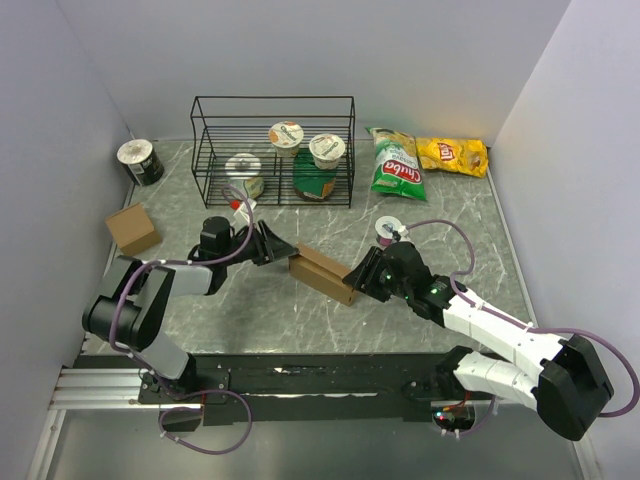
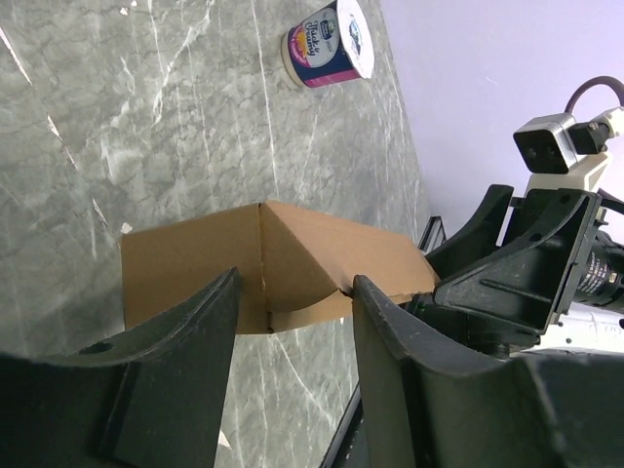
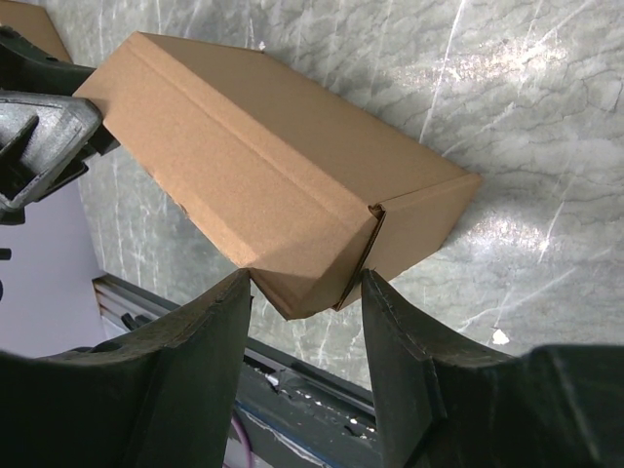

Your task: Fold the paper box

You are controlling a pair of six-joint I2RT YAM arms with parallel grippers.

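The paper box (image 1: 322, 272) is a plain brown oblong carton lying slantwise mid-table, held between both arms. My left gripper (image 1: 283, 252) is at its upper-left end. In the left wrist view the fingertips press either side of that end of the carton (image 2: 292, 263), so the gripper (image 2: 295, 292) is shut on it; an end flap there is creased inward. My right gripper (image 1: 355, 280) is at the lower-right end. The right wrist view has its fingertips touching the two corners of the carton (image 3: 263, 156), with the gripper (image 3: 305, 283) shut on that end.
A black wire rack (image 1: 272, 150) with several cups stands at the back. A small cube-like cardboard box (image 1: 133, 229) sits left and a dark can (image 1: 140, 161) behind it. A yogurt cup (image 1: 388, 230) stands near the right arm. Chip bags, green (image 1: 395, 165) and yellow (image 1: 452, 154), lie back right.
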